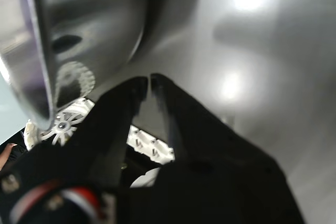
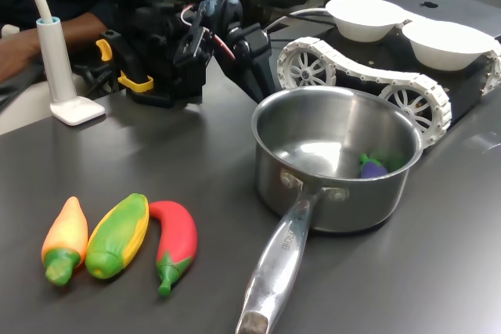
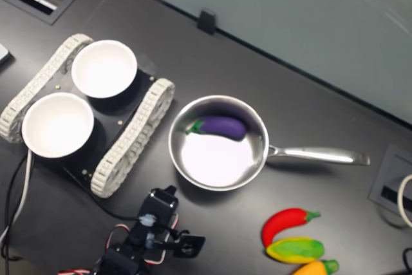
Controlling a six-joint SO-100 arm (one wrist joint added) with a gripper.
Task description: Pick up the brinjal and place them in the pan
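Note:
The purple brinjal [image 2: 373,167] [image 3: 220,127] lies inside the steel pan [image 2: 344,209] [image 3: 212,165], against the wall opposite the arm. The pan's long handle [image 3: 315,154] points to the second exterior view's right. My black gripper [image 1: 149,80] [image 2: 262,87] [image 3: 168,192] hovers just outside the pan's rim, on the arm's side. Its fingertips are almost touching and hold nothing. In the wrist view the pan's outer wall [image 1: 89,24] curves close beside the fingers.
A black vehicle with white tracks [image 2: 368,76] [image 3: 132,136] carries two white bowls [image 2: 368,17] [image 3: 103,67] beside the pan. A red chilli [image 2: 174,240], corn [image 2: 117,234] and an orange vegetable [image 2: 65,236] lie together. A white post [image 2: 55,60] and a person's arm [image 2: 47,37] are behind.

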